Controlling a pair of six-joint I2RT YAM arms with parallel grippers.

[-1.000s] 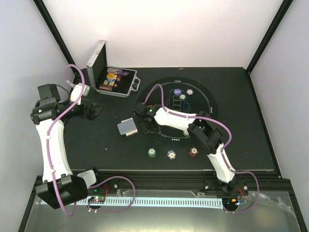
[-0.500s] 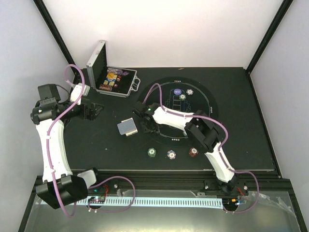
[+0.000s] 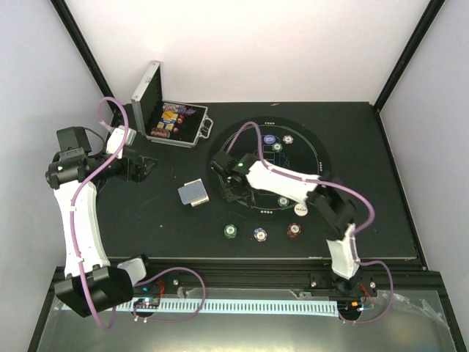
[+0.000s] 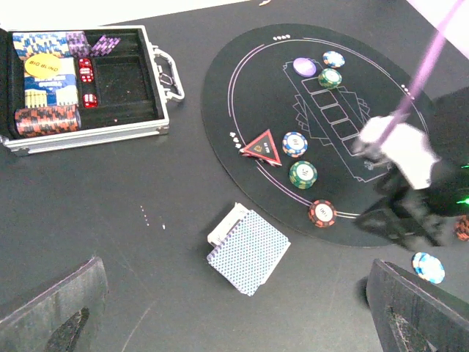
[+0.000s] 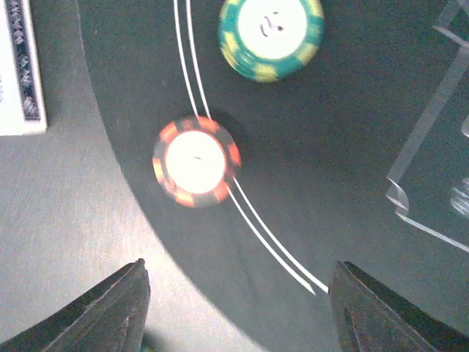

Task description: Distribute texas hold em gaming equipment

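A dark red poker chip (image 5: 196, 161) lies flat on the double white line at the round mat's (image 4: 381, 95) edge, free of my right gripper (image 5: 238, 312), which hangs open just above and short of it. A green chip (image 5: 270, 33) sits further in. The left wrist view shows that red chip (image 4: 322, 213), a green chip (image 4: 303, 174), a blue-white chip (image 4: 294, 144) and the red triangular marker (image 4: 262, 147) along the mat's left rim. The blue-backed card deck (image 3: 193, 193) lies left of the mat. My left gripper (image 3: 143, 167) is open and holds nothing.
The silver case (image 3: 172, 121) stands open at the back left with chips inside. A purple button (image 4: 304, 66) and two chips (image 4: 331, 68) sit at the mat's far side. Three chips (image 3: 260, 234) line up near the front edge, a white button (image 3: 300, 209) beside them.
My right gripper has opened, letting go of the red chip on the mat's edge, and its arm has shifted slightly right. The left arm has not moved.
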